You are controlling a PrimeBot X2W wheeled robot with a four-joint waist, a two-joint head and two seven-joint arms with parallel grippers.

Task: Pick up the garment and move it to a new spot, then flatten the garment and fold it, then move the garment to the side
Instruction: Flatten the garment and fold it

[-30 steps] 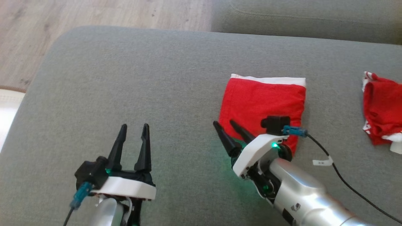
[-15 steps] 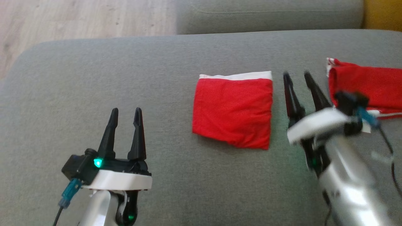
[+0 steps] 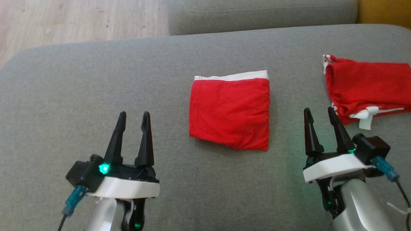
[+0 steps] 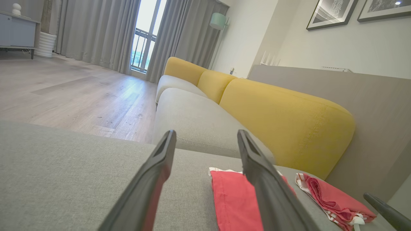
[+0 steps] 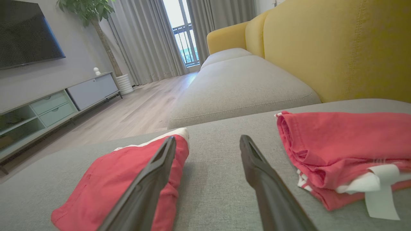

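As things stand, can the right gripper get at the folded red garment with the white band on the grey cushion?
Probably yes. The right gripper stands open and empty beside the folded red garment; bare grey cushion lies between them.

Sofa seat [image 3: 96,96]: grey fabric, across the head view.
Floor [image 3: 64,22]: pale wood, upper left.
Back cushions [image 4: 282,118]: yellow, right of centre.
Curtains [image 4: 90,32]: grey, upper left, beside a bright window [image 4: 144,35].
Framed pictures [image 4: 330,14]: upper right wall.
TV [image 5: 25,32]: upper left, above a low cabinet [image 5: 54,102].
Second red cloth [image 3: 366,85]: rumpled, right edge.
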